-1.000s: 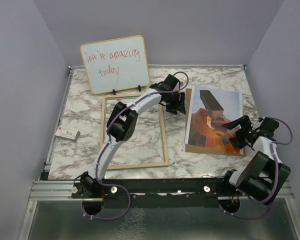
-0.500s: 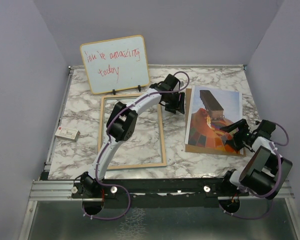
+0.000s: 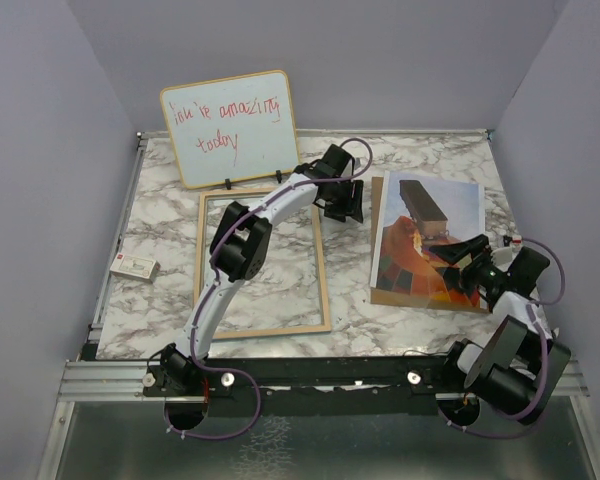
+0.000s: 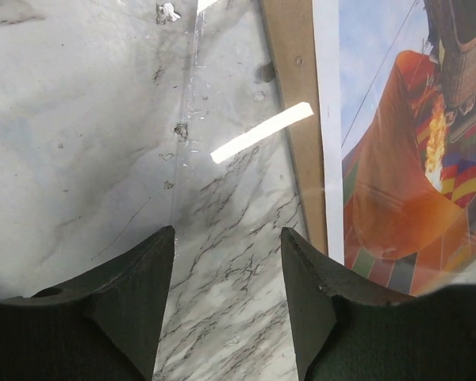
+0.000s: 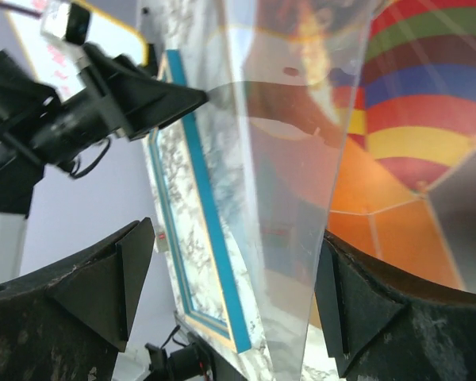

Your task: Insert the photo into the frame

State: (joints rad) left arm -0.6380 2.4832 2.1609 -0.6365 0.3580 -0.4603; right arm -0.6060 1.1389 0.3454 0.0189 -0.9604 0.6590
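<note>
Photo (image 3: 427,240) lies right of the frame (image 3: 270,332), long axis pointing away from the arms; right claw (image 3: 468,261), open, over its near-right corner; left claw (image 4: 226,238), open, beside its far-left corner.

Worktop (image 3: 430,165): marble pattern, white w/ grey veins. The frame (image 3: 265,332) lies flat on it, to the near-left of the left hand (image 4: 226,238), wood face up, marble visible inside its rails. A brown backing board (image 4: 295,135) lies flat just right of the left hand. The photo (image 3: 450,200) rests on this board, and the right hand (image 5: 236,234) is over its near part. A whiteboard (image 3: 230,125) stands on small feet behind and left of the left hand. A small white-red box (image 3: 135,266) lies far left of both hands, nr the worktop edge.
</note>
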